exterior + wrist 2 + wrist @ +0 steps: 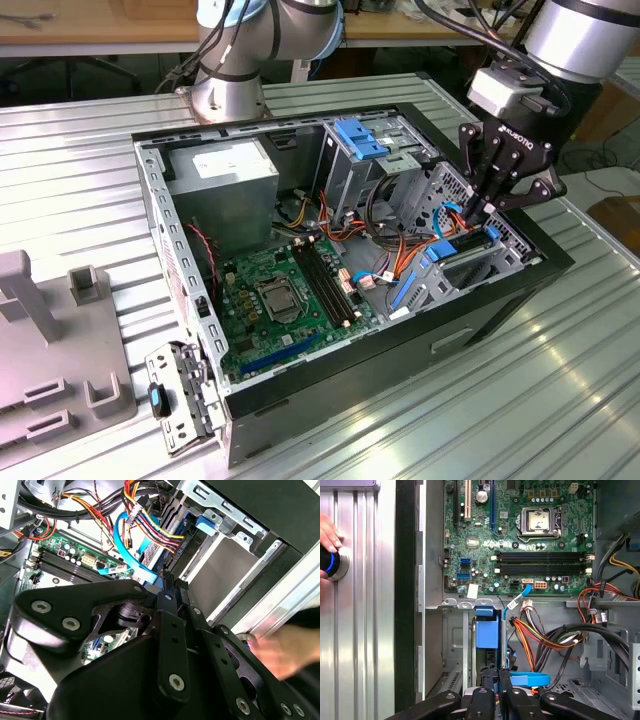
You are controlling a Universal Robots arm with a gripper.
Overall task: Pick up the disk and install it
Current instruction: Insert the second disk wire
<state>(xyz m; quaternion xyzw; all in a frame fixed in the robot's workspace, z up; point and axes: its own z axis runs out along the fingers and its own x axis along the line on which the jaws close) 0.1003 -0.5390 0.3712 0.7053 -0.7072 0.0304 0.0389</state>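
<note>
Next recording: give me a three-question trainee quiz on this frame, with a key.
1. True or false: the computer case is open, its motherboard exposed.
2. The gripper is down at: A) the power supply; B) the drive cage; C) the grey fixture.
3. In the first wrist view, what touches the blue-ringed knob?
Key: 1 true; 2 B; 3 a person's hand.

Even, bright indoor light falls from above. In the exterior view, the ribbed metal table (480,400) shows pale glare streaks, and the open computer case (350,250) is shadowed along its inner walls. In the second wrist view, a hand (280,652) is smeared by motion blur, and the black gripper (167,587) close to the lens looks soft and dark.
</note>
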